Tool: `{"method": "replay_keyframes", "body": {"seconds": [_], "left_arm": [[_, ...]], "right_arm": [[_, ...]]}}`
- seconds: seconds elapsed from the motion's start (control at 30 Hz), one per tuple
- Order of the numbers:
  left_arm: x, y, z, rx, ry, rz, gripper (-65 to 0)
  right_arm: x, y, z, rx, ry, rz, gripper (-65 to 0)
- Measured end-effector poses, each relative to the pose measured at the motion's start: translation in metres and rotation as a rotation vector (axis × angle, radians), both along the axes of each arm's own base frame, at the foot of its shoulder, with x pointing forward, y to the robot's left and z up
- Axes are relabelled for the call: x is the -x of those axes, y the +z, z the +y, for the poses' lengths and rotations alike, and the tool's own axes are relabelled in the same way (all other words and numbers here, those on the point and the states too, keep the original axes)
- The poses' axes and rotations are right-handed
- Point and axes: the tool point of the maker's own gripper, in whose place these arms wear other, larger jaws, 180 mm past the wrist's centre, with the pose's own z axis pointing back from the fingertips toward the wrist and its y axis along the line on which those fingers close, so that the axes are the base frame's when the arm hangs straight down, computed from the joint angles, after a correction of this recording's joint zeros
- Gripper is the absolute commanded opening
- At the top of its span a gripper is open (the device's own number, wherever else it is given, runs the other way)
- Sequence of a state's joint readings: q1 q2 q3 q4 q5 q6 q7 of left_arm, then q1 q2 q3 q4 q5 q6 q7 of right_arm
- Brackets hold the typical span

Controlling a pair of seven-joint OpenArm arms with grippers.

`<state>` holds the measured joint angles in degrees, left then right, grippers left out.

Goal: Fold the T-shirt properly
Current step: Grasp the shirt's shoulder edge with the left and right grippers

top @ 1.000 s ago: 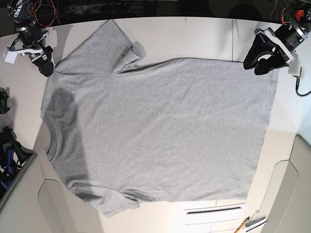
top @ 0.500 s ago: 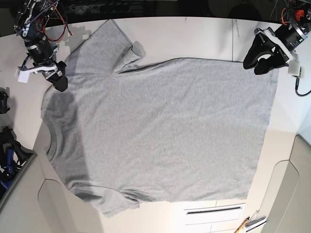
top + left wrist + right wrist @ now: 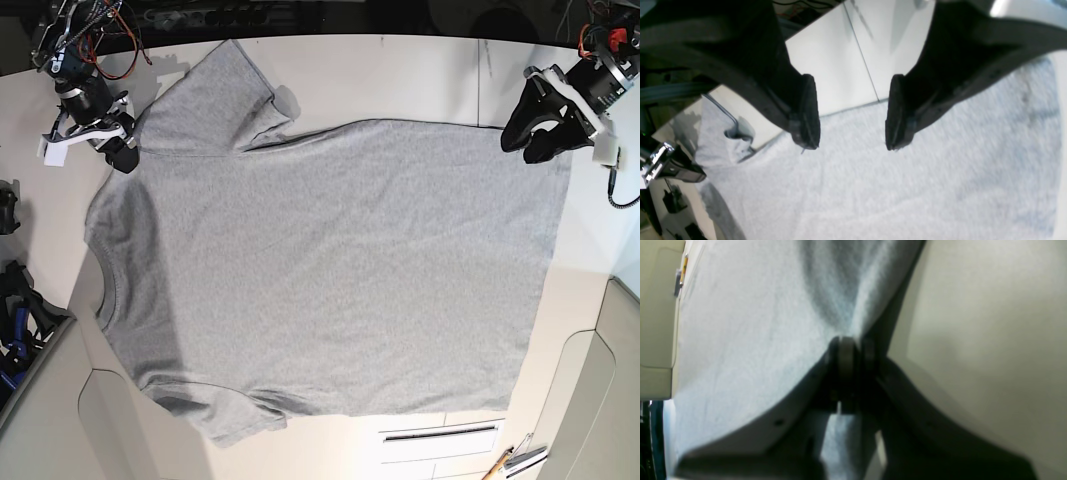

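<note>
The light grey T-shirt lies spread flat on the white table, plain side up, neck at the left and hem at the right. My right gripper sits at the shirt's upper-left shoulder edge, below the far sleeve. In the right wrist view the right gripper is shut on a pinched ridge of the T-shirt. My left gripper hovers at the hem's top right corner. Its black fingers stand wide apart, the left gripper holding nothing above the T-shirt.
The white table has a seam running near the left gripper. A slotted panel and small tools lie at the front right. Dark equipment sits off the left edge.
My right gripper moved from the bare table onto the shirt's shoulder edge and closed on the fabric. The left gripper shifted only slightly and stayed open.
</note>
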<state>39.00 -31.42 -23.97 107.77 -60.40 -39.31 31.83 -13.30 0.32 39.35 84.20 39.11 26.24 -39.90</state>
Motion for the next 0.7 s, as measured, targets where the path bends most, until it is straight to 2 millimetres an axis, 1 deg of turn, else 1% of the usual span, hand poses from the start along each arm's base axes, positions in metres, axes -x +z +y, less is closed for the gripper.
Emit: {"method": "replay_keyframes", "body": {"seconds": [0.07, 0.13, 0.23, 0.3, 0.4, 0.5, 0.6, 0.7], "left_arm": [[-0.006, 0.001, 0.001, -0.025, -0.009, -0.009, -30.4], [-0.014, -0.003, 0.008, -0.079, -0.011, -0.015, -30.4], [-0.032, -0.012, 0.032, -0.101, 0.079, -0.009, -30.4], [-0.040, -0.023, 0.049, -0.099, 0.135, 0.006, -30.4], [-0.039, -0.049, 0.072, -0.088, 0.204, 0.077, -30.4], [-0.039, -0.067, 0.088, -0.070, 0.257, 0.127, -30.4], [-0.045, -0.068, 0.107, -0.018, 0.333, 0.129, -30.4], [-0.045, -0.056, 0.135, 0.017, 0.427, 0.096, -30.4]], "right_arm": [[0.000, 0.000, 0.000, 0.000, -0.001, 0.000, -65.0], [0.000, 0.000, 0.000, 0.000, 0.000, 0.000, -65.0], [0.000, 0.000, 0.000, 0.000, 0.000, -0.001, -65.0], [0.000, 0.000, 0.000, 0.001, 0.000, -0.001, -65.0], [-0.001, 0.000, 0.000, 0.002, 0.002, -0.002, -65.0], [-0.001, 0.000, 0.000, 0.002, 0.002, -0.002, -65.0], [-0.001, 0.000, 0.000, 0.002, 0.002, -0.002, -65.0], [-0.001, 0.000, 0.000, 0.002, 0.002, -0.002, -65.0]]}}
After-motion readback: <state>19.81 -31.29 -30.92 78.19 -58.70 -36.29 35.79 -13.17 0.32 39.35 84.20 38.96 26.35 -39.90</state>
